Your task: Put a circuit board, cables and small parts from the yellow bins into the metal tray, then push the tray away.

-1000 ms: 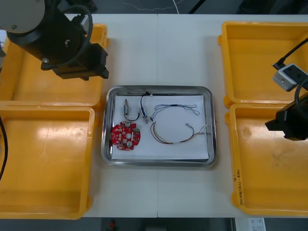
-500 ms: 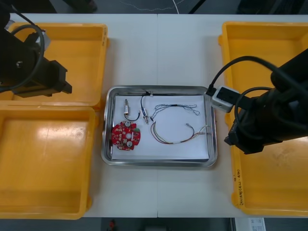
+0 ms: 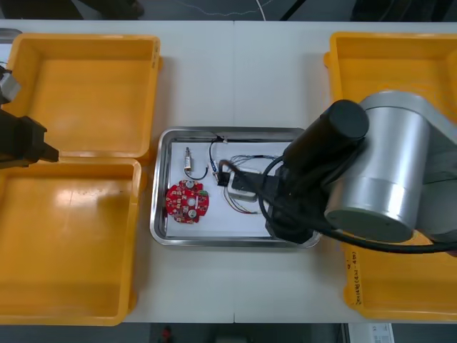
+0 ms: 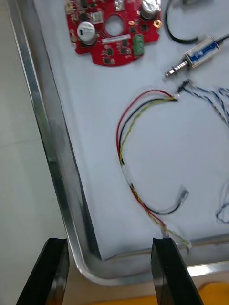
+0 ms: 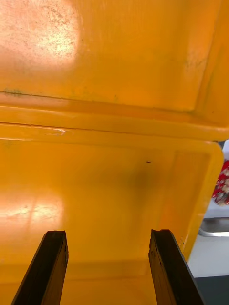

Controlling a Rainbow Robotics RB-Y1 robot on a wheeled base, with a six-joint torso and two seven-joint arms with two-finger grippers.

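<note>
Loading looks pretty much done. The round red circuit board (image 3: 187,201), the red and yellow cable (image 4: 125,176), the twisted blue and white cable (image 4: 217,102) and a small metal part (image 4: 198,55) are all laid inside the shiny white-lined metal tray (image 3: 161,214), which is sat mid-table. The right gripper (image 4: 112,271) is held wide apart over a tray corner, with nothing gripped. The left gripper (image 5: 107,267) is moving over the left yellow plastic bins (image 3: 139,214), spread wide too. Only the push away seems to be left.

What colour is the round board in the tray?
The board is red, with silver and green spots; clearest in the right wrist view.
</note>
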